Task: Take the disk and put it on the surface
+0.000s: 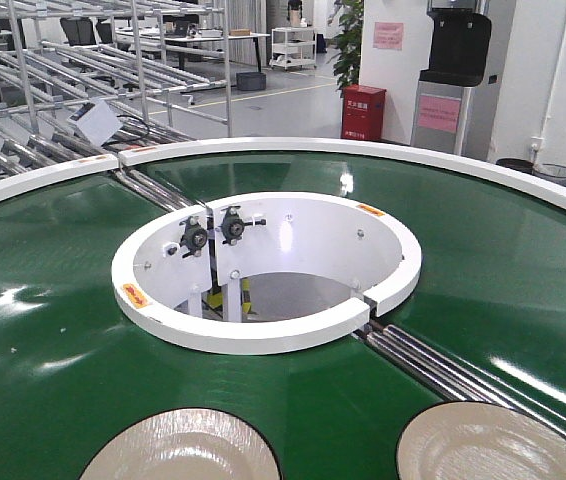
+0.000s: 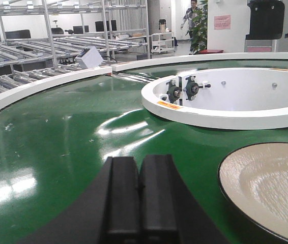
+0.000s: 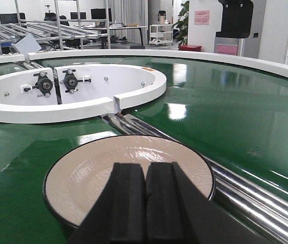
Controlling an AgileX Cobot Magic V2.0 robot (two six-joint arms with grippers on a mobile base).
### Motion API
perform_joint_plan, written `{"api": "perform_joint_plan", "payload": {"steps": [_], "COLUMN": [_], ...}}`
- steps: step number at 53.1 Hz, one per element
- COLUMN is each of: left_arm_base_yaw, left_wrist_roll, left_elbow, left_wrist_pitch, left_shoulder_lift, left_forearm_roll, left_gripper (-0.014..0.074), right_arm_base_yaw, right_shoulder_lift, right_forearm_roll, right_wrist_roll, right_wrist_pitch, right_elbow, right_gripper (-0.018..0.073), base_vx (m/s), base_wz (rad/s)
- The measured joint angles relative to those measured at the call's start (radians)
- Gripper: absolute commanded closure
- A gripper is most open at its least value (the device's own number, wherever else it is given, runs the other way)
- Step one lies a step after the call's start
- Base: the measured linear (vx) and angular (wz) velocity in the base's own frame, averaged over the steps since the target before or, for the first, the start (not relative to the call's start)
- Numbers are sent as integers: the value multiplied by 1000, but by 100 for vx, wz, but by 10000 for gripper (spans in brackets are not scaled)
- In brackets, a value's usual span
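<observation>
Setting: a glossy green ring-shaped conveyor belt (image 1: 53,330) edged in white, curving round a raised white inner ring (image 1: 263,335) with an open centre
Disks: two round beige disks with thin dark rims lie flat on the green belt, well apart, at the near side of the front view; the left disk (image 1: 178,450) and the right disk (image 1: 493,445) are both cut off at the bottom of that view
Rollers: a band of shiny steel rollers (image 1: 433,365) crosses the belt from the inner ring toward the lower right, passing just beside the right disk
Left pincer: the black left pincer (image 2: 140,203) has its two pads pressed together with nothing between them; it is over bare green belt, with the left disk near it on its right and apart from it
Right pincer: the black right pincer (image 3: 145,203) also has its pads together and empty; it is short of the right disk and held level well above the belt
Background: grey metal roller racks (image 1: 23,100) at the far left and a red cabinet (image 1: 363,112) against a white wall
</observation>
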Motion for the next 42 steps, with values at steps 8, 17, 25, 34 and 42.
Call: {"api": "perform_joint_plan", "payload": {"steps": [8, 17, 25, 34, 42], "left_arm_base_yaw": [0, 0, 0, 0, 0], "left_wrist_roll": [0, 0, 0, 0, -1], "left_elbow": [0, 0, 0, 0, 0], "left_wrist_pitch": [0, 0, 0, 0, -7], "left_shoulder_lift": [0, 0, 0, 0, 0], "left_forearm_roll": [0, 0, 0, 0, 0], "left_gripper": [598, 598, 598, 598, 598], "right_arm_base_yaw": [0, 0, 0, 0, 0], "right_shoulder_lift": [0, 0, 0, 0, 0], "right_forearm_roll": [0, 0, 0, 0, 0], "right_wrist_roll": [0, 0, 0, 0, 0], "right_wrist_pitch": [0, 0, 0, -77, -242], "right_elbow": [0, 0, 0, 1, 1], "right_gripper": [568, 568, 568, 568, 568], "base_vx": [0, 0, 0, 0, 0], "base_wz": [0, 0, 0, 0, 0]}}
